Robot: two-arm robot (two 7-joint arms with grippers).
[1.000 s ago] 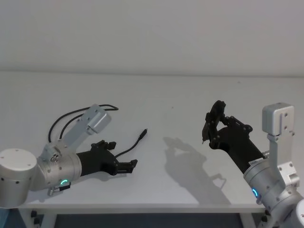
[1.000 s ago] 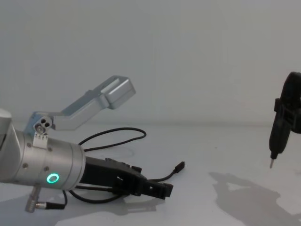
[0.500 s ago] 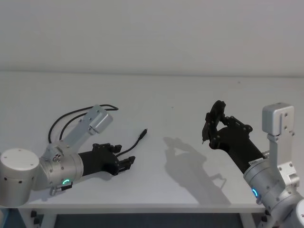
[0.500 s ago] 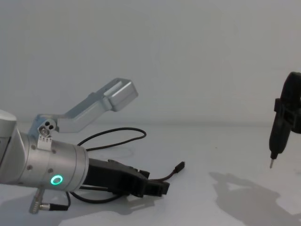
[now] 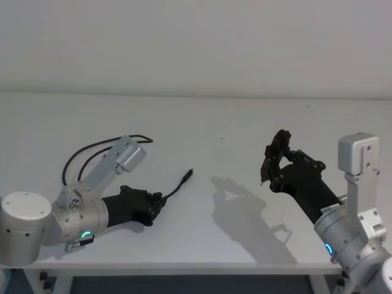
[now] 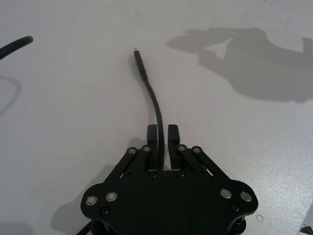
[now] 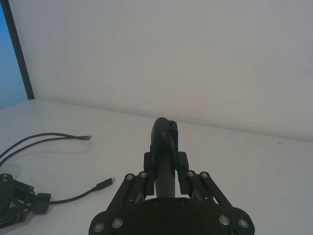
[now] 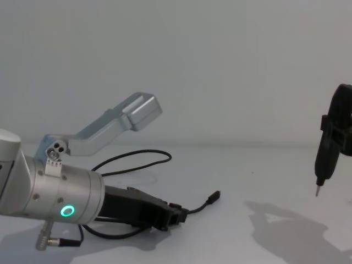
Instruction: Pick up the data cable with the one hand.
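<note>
Clamping data cable point(image 6: 153, 95) near one end with left pincer point(image 6: 163, 128), low on tabletop point(image 5: 233, 128); holding right pincer point(image 5: 272, 156) raised, seemingly clenched, well apart.

A white table point(image 5: 245, 116) is set against a plain pale wall point(image 5: 196, 43); soft shadows are cast on it.
</note>
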